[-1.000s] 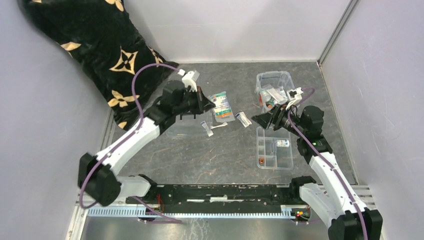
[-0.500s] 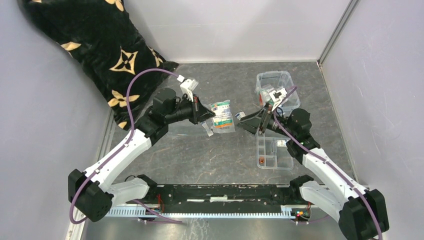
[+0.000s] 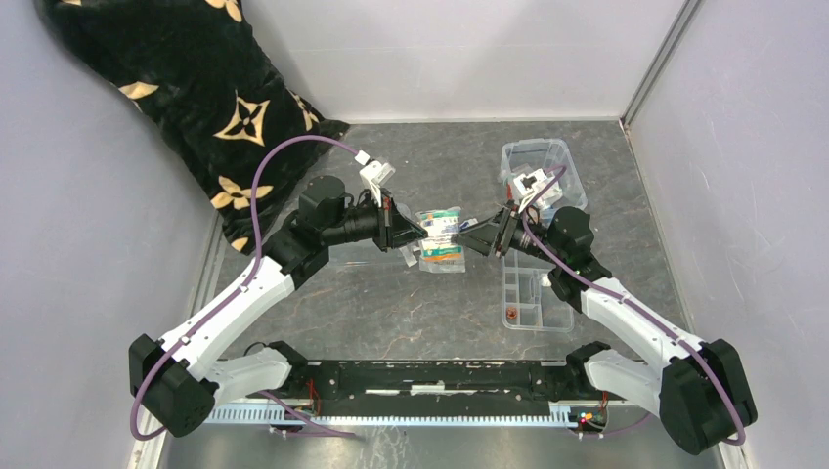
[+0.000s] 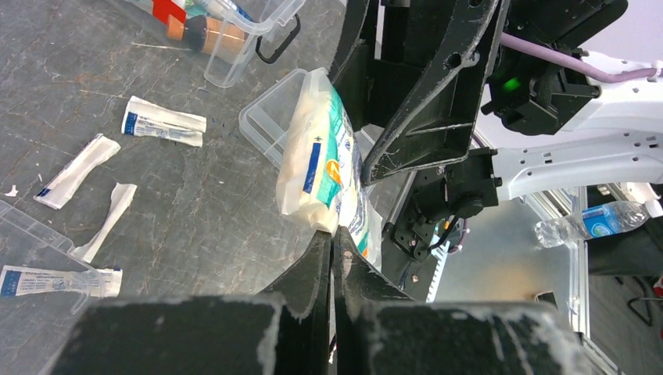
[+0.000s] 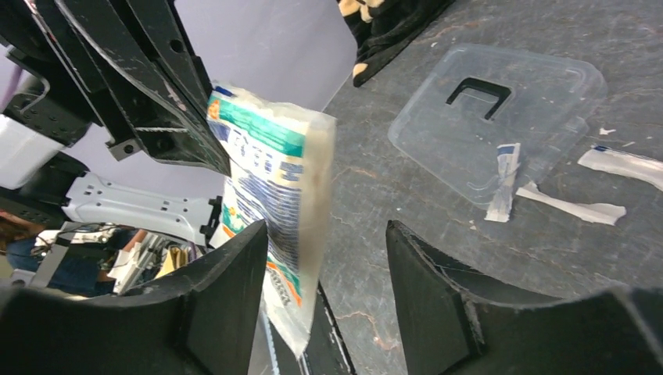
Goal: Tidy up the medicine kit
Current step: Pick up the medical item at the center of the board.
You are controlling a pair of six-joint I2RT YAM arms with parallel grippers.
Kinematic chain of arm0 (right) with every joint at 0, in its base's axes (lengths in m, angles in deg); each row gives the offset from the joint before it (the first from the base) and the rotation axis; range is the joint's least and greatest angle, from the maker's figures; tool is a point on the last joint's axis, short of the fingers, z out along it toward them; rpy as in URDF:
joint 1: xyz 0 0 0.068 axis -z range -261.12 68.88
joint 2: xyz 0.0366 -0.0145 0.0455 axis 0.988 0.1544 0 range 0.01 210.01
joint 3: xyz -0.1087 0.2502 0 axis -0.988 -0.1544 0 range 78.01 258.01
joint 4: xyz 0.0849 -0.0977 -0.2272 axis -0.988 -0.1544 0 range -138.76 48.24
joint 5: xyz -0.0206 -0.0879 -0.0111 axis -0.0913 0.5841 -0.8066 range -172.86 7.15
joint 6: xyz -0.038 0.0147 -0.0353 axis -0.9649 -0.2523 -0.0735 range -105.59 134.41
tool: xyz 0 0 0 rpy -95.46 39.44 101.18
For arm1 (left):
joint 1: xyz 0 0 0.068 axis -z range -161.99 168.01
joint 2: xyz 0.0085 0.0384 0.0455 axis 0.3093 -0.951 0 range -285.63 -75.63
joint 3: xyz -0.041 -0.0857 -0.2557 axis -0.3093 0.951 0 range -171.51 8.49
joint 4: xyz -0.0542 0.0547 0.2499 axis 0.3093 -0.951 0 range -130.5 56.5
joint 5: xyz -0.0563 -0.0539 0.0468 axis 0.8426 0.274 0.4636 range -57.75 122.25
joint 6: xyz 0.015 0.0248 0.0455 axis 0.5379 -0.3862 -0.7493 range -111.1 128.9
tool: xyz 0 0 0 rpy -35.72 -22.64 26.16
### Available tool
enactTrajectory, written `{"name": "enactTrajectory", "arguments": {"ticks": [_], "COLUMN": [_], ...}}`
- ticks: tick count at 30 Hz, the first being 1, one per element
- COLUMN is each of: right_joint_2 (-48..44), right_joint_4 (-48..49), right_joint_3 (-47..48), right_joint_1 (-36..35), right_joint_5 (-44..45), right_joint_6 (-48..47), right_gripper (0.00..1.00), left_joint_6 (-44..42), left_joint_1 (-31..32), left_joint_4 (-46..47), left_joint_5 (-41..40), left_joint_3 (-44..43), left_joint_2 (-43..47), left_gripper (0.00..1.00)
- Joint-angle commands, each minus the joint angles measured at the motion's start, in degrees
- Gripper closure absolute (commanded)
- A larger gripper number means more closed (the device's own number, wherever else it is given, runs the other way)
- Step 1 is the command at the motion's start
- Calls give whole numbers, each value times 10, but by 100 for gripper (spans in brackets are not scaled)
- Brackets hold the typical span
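A: Where is the medicine box (image 3: 536, 158)?
B: At the far right of the table (image 3: 420, 313), open, with a few items inside. Its clear lid (image 5: 508, 117) with the black handle lies flat on the left, well apart from it, under the left arm.
A: And the left gripper (image 3: 416, 235)?
B: Closed on 1 edge of a white, green and orange packet (image 3: 442, 242), holding it up off the table, mid-table.
A: The right gripper (image 3: 469, 237)?
B: Open. Its 2 fingers (image 5: 227, 297) stand either side of the packet's other edge. Whether either touches it I cannot tell.
A: Anything else?
B: A divided tray (image 3: 533, 303) on the right, nearer than the box. Small sachets (image 4: 163, 125) lie loose on the table, and a black patterned cloth (image 3: 196, 88) is at the far left.
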Motion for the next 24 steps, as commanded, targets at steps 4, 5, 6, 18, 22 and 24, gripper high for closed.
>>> {"name": "enactTrajectory", "arguments": {"ticks": [4, 5, 6, 18, 22, 24], "right_joint_2": [4, 5, 4, -12, -27, -27], "right_joint_4": [66, 66, 66, 10, -175, -264], "right_joint_3": [23, 23, 23, 39, 90, 139], "right_joint_1": [-10, -10, -10, -9, -8, -6], "right_joint_5": [-5, -7, -7, 22, 136, 202], "right_joint_6": [28, 30, 32, -2, -114, -183], "right_gripper": [51, 55, 59, 100, 100, 100], "left_joint_6": [-30, -29, -28, -21, -28, -49], "left_joint_1": [3, 3, 3, 4, 3, 3], "left_joint_4": [34, 38, 42, 44, 17, -16], "left_joint_5": [20, 23, 24, -3, -34, -69], "left_joint_3": [-5, -4, -4, -12, -35, -53], "left_joint_2": [0, -2, -4, -8, -4, -1], "left_gripper": [98, 98, 98, 76, 31, 21]}}
